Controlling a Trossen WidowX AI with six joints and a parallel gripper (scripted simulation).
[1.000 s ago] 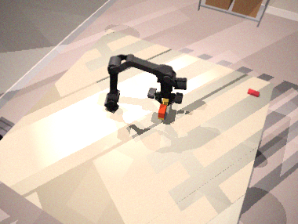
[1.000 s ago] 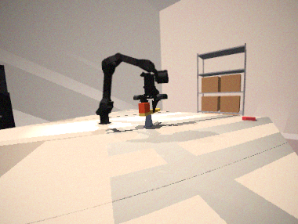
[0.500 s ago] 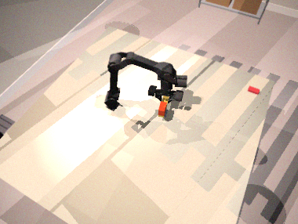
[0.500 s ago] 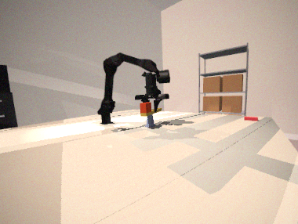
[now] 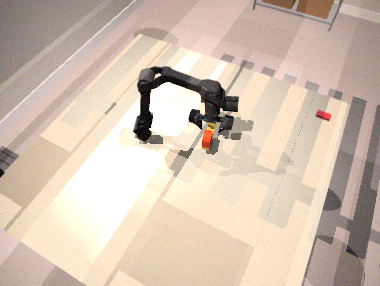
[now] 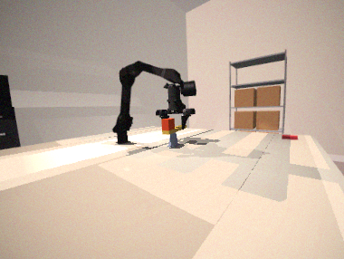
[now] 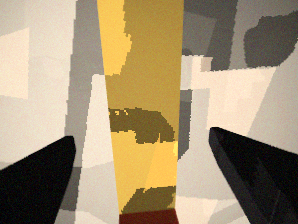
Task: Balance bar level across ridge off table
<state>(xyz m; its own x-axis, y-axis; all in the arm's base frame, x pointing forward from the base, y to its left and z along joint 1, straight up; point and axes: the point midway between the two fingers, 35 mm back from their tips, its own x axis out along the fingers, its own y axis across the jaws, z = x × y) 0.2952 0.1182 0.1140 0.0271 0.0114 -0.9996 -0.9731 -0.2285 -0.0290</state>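
Note:
The yellow bar lies across the top of the blue-grey ridge, off the table. A red-orange block sits on its near end. The bar looks roughly level in the exterior view, but a slight tilt cannot be judged. My gripper is open around the bar, with a gap on both sides in the wrist view. The contact between bar and ridge is small and partly hidden.
A small red piece lies on the table near its far right edge. A shelf with brown boxes stands beyond the table. Strong light patches and shadows cross the tabletop.

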